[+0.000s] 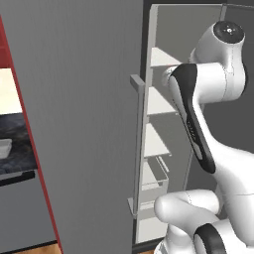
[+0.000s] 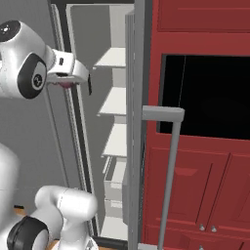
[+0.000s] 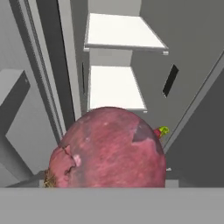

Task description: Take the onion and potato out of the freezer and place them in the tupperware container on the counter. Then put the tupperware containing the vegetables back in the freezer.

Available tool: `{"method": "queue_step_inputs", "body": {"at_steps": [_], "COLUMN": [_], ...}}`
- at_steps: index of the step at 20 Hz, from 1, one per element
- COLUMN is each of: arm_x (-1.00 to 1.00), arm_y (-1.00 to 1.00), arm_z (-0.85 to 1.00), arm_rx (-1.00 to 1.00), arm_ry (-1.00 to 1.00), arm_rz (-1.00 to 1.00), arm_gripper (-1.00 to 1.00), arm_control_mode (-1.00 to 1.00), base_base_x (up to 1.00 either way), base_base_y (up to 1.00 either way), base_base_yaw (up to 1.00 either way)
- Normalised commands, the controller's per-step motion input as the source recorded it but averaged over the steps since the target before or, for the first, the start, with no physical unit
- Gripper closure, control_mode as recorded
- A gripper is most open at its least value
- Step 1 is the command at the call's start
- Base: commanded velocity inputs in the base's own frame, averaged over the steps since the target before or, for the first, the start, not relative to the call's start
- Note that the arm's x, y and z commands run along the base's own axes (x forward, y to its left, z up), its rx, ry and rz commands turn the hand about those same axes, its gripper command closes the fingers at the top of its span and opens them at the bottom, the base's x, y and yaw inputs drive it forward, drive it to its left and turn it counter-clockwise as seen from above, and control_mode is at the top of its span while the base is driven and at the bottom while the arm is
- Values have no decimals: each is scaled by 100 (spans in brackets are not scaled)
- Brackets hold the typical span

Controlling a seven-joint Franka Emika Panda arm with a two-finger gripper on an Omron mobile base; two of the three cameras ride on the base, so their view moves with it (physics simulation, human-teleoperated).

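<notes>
No readable text, label, brand, number or sign found in any view. Freezer (image 1: 89, 124) doors plain grey, unmarked; shelves (image 3: 114, 85) blank white. Dark red cabinets (image 2: 200, 171) unlettered. Faint marks on dark arm link (image 1: 191, 130) too blurred to be read as characters. Red onion (image 3: 109, 151) skin unmarked.
</notes>
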Motion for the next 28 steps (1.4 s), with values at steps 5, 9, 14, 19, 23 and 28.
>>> {"method": "queue_step_inputs", "body": {"at_steps": [5, 9, 14, 19, 23, 28], "arm_x": [-7, -40, -34, 0, 0, 0], "arm_y": [-2, 0, 0, 0, 0, 0], "arm_z": [-2, 0, 0, 0, 0, 0], "arm_rx": [0, 0, 0, 0, 0, 0], "arm_ry": [4, 4, 7, 0, 0, 0], "arm_rz": [0, 1, 3, 0, 0, 0], "arm_gripper": [100, 100, 100, 100, 100, 100], "arm_control_mode": [-100, -100, 100, 100, 100, 100], "base_base_x": [0, 0, -32, -70, -11, 10], "base_base_y": [0, 0, 0, 60, 100, 100], "base_base_yaw": [0, 0, 2, 6, 9, 9]}}
